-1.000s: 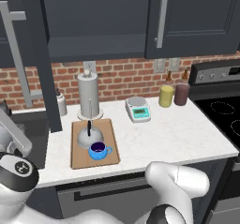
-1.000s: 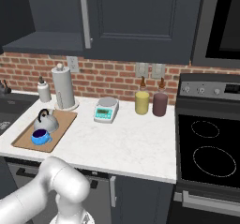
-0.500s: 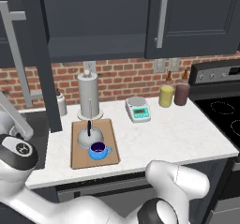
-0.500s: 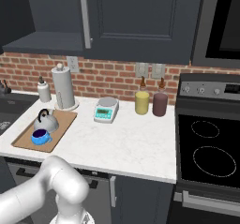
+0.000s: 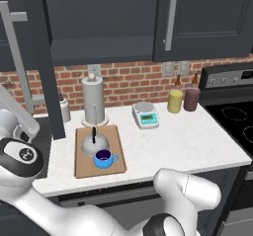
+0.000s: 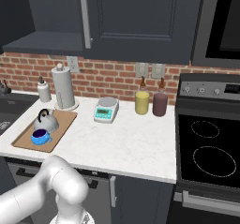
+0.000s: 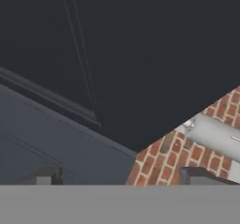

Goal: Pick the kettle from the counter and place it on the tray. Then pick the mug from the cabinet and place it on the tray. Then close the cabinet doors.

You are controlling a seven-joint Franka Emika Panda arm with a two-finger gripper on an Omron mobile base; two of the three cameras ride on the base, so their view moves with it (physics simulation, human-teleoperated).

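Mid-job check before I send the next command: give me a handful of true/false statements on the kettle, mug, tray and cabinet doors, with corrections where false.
1. The kettle sits on the tray. True.
2. The mug is on the cabinet shelf. False: it stands on the tray, in front of the kettle.
3. Both cabinet doors are shut. False: the left door stands open over the counter; the right door is shut.
4. The gripper holds the mug. False: in the hand view its fingertips stand apart with nothing between them, facing dark cabinet panel and brick.
5. The paper-towel roll stands behind the tray. True.
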